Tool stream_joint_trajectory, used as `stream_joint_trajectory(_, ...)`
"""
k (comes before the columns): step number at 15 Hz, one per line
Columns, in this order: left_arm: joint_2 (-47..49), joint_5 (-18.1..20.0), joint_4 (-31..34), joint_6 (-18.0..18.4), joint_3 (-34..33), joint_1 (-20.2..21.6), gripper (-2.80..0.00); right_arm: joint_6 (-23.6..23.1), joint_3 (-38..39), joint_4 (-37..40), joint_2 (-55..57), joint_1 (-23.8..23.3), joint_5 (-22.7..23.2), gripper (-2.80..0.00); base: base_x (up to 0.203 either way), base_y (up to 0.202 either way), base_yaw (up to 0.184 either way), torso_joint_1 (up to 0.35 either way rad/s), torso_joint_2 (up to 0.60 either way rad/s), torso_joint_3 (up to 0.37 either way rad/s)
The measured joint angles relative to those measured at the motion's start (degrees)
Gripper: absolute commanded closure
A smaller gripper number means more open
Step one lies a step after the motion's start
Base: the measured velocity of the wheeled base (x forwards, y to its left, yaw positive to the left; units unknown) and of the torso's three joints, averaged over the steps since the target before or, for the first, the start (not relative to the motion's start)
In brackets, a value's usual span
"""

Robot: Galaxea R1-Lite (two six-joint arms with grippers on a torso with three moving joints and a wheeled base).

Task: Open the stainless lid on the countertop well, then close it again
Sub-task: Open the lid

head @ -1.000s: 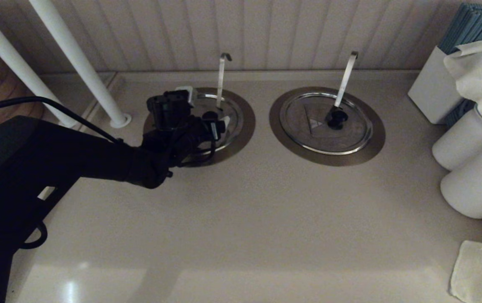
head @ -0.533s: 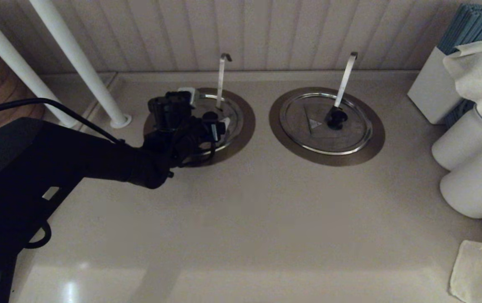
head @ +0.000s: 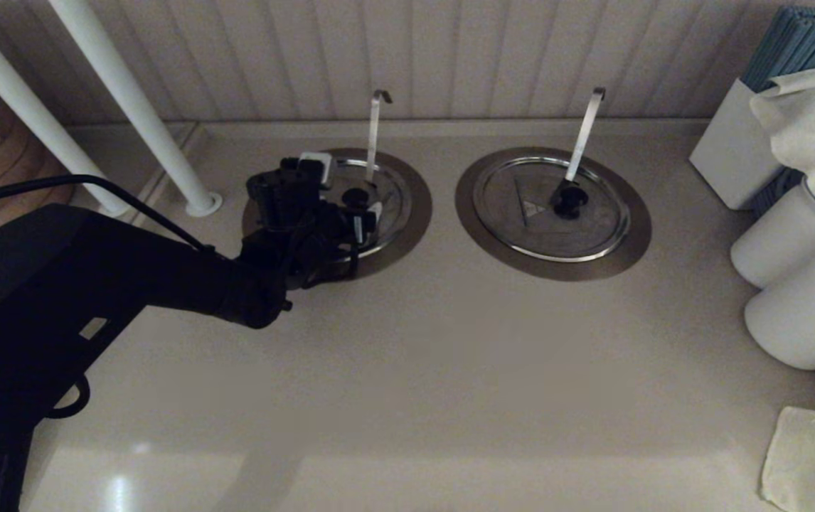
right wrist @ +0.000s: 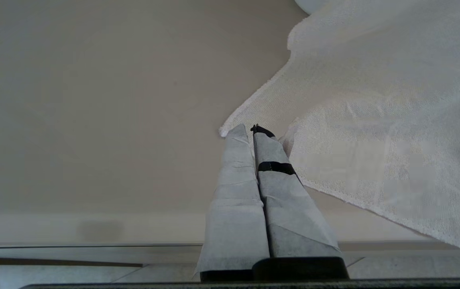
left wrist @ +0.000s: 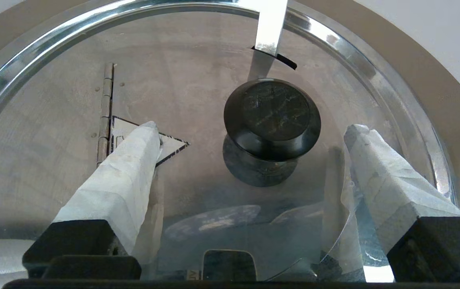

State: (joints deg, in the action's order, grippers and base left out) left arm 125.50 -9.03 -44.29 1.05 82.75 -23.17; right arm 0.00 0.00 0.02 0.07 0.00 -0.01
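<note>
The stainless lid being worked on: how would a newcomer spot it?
On the beige countertop two round steel collars sit by the back wall. The round flat steel lid with a black knob fills the robot's-left one. Only it has the open left gripper over it.

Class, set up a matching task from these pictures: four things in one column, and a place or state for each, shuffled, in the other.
1. left gripper
2. right gripper
3. black knob
4. white towel

A. fingers pressed together
B. centre of the stainless lid
C. open, fingers either side of the knob
D. lying on the counter beside the shut fingers

Pairs: 1-C, 2-A, 3-B, 4-D
</note>
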Motion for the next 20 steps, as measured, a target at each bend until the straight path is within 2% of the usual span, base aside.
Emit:
stream_joint_trajectory(8, -0.5, -0.04, -0.06, 0.05, 0.32, -0.04, -2.8, 0.0, 0.0, -0.02, 0.0, 0.0, 0.01, 0.0, 0.0, 0.0, 0.0, 0.0, 0.0, 0.0)
stream_joint_trajectory(10, -0.18, -0.63, -0.35, 2.07, 0.29, 0.02, -2.8, 0.0, 0.0, -0.02, 0.0, 0.0, 0.01, 0.0, 0.0, 0.0, 0.0, 0.0, 0.0, 0.0)
stream_joint_trajectory(13, 1.57, -3.43, -5.79, 6.62, 0.27, 0.16, -2.8, 0.0, 0.0, -0.02, 0.0, 0.0, 0.01, 0.0, 0.0, 0.0, 0.0, 0.0, 0.0, 0.0)
stream_joint_trajectory(20, 2.74, -3.64, -6.67, 6.64, 1.21, 0.16, -2.8, 0.01, 0.0, -0.02, -0.02, 0.02, 0.01, 0.0, 0.0, 0.0, 0.0, 0.0, 0.0, 0.0)
